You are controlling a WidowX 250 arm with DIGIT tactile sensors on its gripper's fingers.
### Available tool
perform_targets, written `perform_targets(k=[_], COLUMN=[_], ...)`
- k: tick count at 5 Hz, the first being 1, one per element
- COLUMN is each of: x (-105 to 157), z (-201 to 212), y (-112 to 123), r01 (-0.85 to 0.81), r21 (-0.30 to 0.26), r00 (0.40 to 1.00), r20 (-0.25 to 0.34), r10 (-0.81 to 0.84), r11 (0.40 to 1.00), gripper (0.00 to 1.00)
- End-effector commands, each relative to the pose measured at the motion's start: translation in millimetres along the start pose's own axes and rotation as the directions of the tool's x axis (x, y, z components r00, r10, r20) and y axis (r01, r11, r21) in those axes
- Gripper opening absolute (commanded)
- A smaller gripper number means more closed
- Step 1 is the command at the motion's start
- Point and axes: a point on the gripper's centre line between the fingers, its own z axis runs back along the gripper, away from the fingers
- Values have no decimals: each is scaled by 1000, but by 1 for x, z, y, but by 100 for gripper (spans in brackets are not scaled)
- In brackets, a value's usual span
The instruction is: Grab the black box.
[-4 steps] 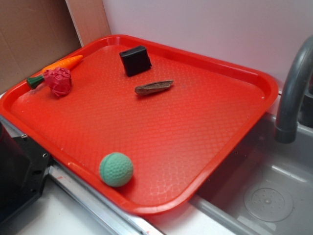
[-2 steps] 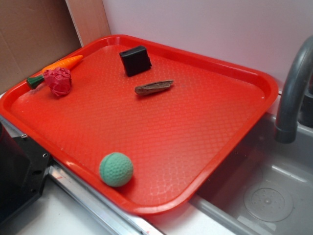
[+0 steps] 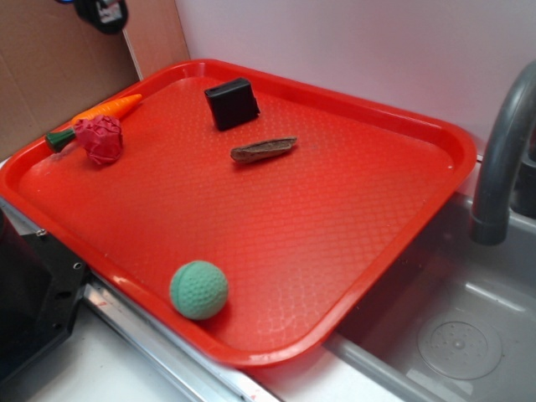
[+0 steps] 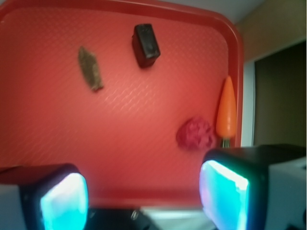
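The black box (image 3: 232,103) stands near the far edge of the red tray (image 3: 402,117). In the wrist view the box (image 4: 146,44) lies far ahead, near the tray's top rim. My gripper (image 3: 100,12) just shows at the top left of the exterior view, high above and left of the tray. In the wrist view the gripper (image 4: 144,194) is open and empty, its two glowing pads wide apart over the tray's near rim. Nothing is between the jaws.
On the tray lie a brown elongated piece (image 3: 263,150), a red crumpled ball (image 3: 100,139), an orange carrot (image 3: 109,108) and a green ball (image 3: 198,290). A grey faucet (image 3: 502,151) and sink (image 3: 452,335) are at the right. A cardboard wall (image 3: 50,67) stands at the left.
The gripper has come into view at the top left of the exterior view; earlier it was out of frame. The objects on the tray have not moved.
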Motion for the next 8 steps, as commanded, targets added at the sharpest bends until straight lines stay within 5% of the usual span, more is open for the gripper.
perform_targets(k=[1,3,4,5,8], x=[80,127,131,129,62], z=[-63,-132,-146,-151,-47], y=[27,13,0,-8,6], r01=[28,12,45,64,45], r21=[-21,-49,-95,-100,-104], r00=[991,987,988,993,992], r20=[133,164,149,103,125], r10=[-25,-3,-30,-54,-32], r11=[999,999,994,993,994], gripper=[100,100,100,0,0])
